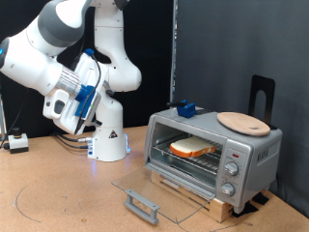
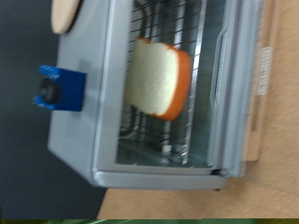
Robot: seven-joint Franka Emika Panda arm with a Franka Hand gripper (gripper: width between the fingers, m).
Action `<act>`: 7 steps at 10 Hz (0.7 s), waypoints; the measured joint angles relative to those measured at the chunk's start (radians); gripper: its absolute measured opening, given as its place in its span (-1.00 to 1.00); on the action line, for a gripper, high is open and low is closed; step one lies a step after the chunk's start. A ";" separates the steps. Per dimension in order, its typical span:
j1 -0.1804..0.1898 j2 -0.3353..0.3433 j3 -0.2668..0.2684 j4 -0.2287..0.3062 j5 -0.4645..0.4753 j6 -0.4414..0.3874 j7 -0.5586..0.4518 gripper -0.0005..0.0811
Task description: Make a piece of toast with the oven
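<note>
Looking at where things stand, the loading part seems done: the piece of toast (image 1: 192,147) is lying flat on the wire rack (image 1: 189,159) inside the oven (image 1: 214,153), pale face up with the golden crust showing around the edge. The wrist view backs that up, the slice (image 2: 159,78) sits well inside the oven (image 2: 159,112) with nothing gripping it. The glass door (image 1: 154,195) is dropped fully open, lying nearly flat on the table (image 1: 48,198) with its handle (image 1: 142,204) toward the exterior view's bottom, so closing up isn't done yet as far as I can tell. No idea whether the knobs (image 1: 231,170) are set to anything, too small to read. The gripper (image 1: 66,109) is up in the air at the exterior view's left, well apart from the oven and not touching anything; the claw is wide open, though the fingers don't show in the wrist picture. A round wooden board (image 1: 242,122) and a small blue box (image 1: 184,109) sit on the oven's roof. So my read: bread in, door open, toasting itself likely not started.
</note>
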 joint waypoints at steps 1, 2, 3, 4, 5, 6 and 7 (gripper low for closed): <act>-0.001 0.026 -0.007 0.009 0.001 -0.008 0.000 0.99; -0.005 0.060 -0.011 0.017 0.002 0.013 -0.010 0.99; -0.007 0.094 -0.014 0.021 0.001 0.047 -0.028 0.99; -0.010 0.128 -0.015 0.026 -0.001 0.080 -0.045 0.99; -0.013 0.164 -0.017 0.034 -0.003 0.099 -0.063 0.99; -0.018 0.201 -0.018 0.048 -0.005 0.105 -0.088 0.99; -0.026 0.234 -0.018 0.061 -0.005 0.105 -0.111 0.99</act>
